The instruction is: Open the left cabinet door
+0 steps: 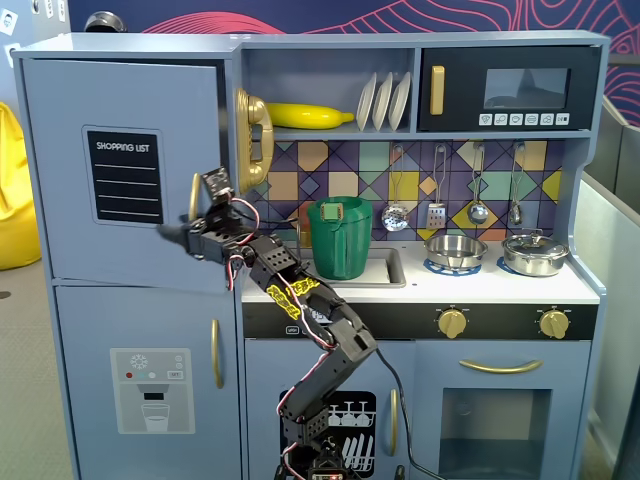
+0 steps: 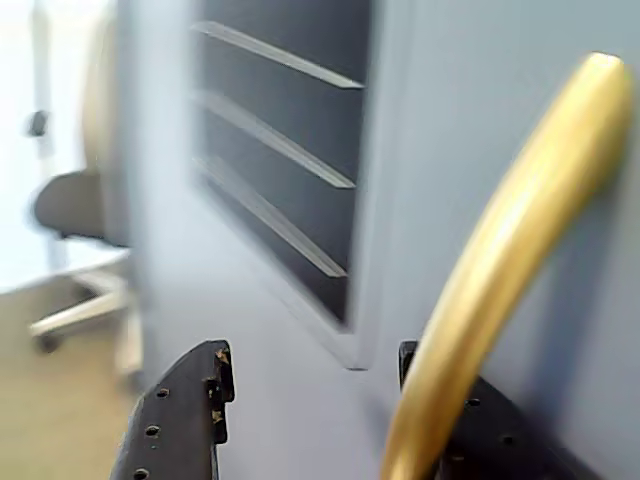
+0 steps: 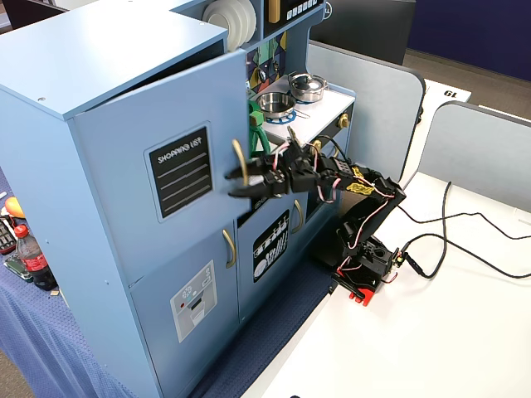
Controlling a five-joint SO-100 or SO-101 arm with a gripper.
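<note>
1. One black robot arm (image 1: 330, 350) rises from the white table top in front of the toy kitchen and reaches up and to the left in a fixed view, toward the upper left cabinet door (image 1: 120, 170).
2. That door carries a black shopping-list panel (image 1: 124, 176) and a gold bar handle (image 3: 241, 162) along its right edge; in both fixed views the door stands slightly ajar, its handle edge swung out from the cabinet (image 3: 108, 58).
3. The gripper (image 3: 235, 184) sits at the handle, close against the lower right part of the door.
4. Its fingers (image 2: 180, 415) are spread apart in the wrist view, with the gold handle (image 2: 500, 260) crossing in front of the right finger and the left finger standing clear on the door's face.
5. Whether either finger presses on the handle cannot be told from the blurred wrist view.
6. Below the open door is a second door with a dispenser picture (image 1: 152, 390), shut.
7. To the right in a fixed view, a green pitcher (image 1: 340, 238) stands in the sink, a yellow banana (image 1: 305, 115) lies on the shelf, and two metal pots (image 1: 535, 253) rest on the stove.
</note>
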